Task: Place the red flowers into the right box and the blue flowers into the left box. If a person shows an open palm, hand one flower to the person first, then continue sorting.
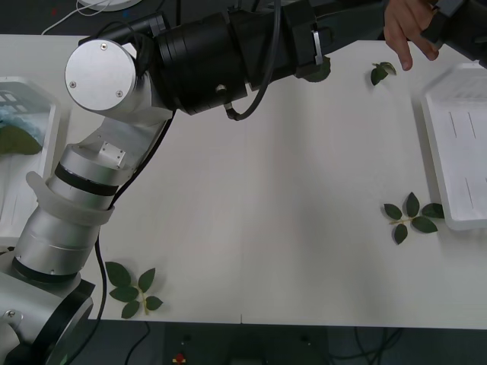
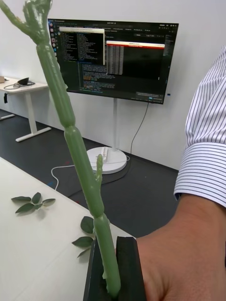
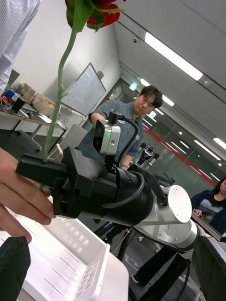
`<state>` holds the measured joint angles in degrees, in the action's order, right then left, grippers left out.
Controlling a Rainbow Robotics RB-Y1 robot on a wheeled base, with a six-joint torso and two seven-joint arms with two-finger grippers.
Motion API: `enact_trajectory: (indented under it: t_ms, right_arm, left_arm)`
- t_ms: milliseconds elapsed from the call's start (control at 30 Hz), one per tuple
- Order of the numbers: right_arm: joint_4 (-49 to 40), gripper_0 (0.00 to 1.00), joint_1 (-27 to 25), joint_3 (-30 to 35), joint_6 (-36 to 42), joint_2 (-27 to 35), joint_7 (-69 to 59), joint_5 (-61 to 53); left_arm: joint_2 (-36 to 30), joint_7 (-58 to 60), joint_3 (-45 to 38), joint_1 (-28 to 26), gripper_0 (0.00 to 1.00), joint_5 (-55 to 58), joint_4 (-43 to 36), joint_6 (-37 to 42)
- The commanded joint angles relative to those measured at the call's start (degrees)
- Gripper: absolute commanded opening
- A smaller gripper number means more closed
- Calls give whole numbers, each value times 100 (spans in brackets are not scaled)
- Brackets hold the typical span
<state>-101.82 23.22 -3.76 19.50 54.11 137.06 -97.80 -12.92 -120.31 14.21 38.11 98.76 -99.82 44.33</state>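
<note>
the left arm [image 1: 114,152] reaches up and across to the far middle, its wrist bent rightward. the right gripper [image 3: 35,169] sits at the far right corner, its black fingers [image 2: 129,268] pinched together on a rose stem [image 2: 77,155]. a person's hand [image 1: 407,30] touches that gripper from beside it.

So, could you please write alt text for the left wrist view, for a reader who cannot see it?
The black right end effector grips the thin green stem of a red flower, held upright, with a person's hand close beside it. A white box sits just beyond the open left end effector.
</note>
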Motion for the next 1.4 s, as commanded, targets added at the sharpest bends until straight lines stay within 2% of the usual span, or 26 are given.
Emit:
enact_trajectory:
  t_ms: [33, 267, 300, 333, 367, 400, 1033, 1100, 1267, 1400]
  right_arm:
    - [-40, 0, 236, 148, -43, -85, 84, 51]
    - [-40, 0, 236, 148, -25, -137, 76, 42]
    - [-40, 6, 236, 139, -25, -137, 76, 33]
    - [-40, 57, 236, 139, -25, -137, 76, 7]
    - [-40, 76, 236, 139, -25, -137, 76, -11]
    - [-40, 100, 236, 130, -25, -137, 93, -37]
    - [-40, 100, 236, 69, 27, -199, 84, -46]
    - [-22, 100, 236, 104, 256, -164, 67, -213]
    - [21, 100, 227, 429, 1135, -32, 58, -503]
    - [21, 100, 78, 877, 2181, 179, 32, -916]
  left_arm:
    - [-141, -317, 91, 284, 100, 65, -55, -56]
    - [-141, -317, 91, 284, 100, 65, -55, -56]
    - [-141, -317, 91, 284, 100, 65, -55, -56]
    - [-141, -317, 91, 284, 100, 65, -55, -56]
    - [-141, -317, 91, 284, 100, 65, -55, -56]
    - [-141, -317, 91, 284, 100, 65, -55, -56]
    - [-141, -317, 91, 284, 100, 65, -55, -56]
    - [-184, -317, 205, 135, 100, 109, -3, -12]
    - [-650, -291, 205, 328, 100, 372, -46, -12]
    - [-1564, -265, 108, 548, 100, 495, -117, 155]
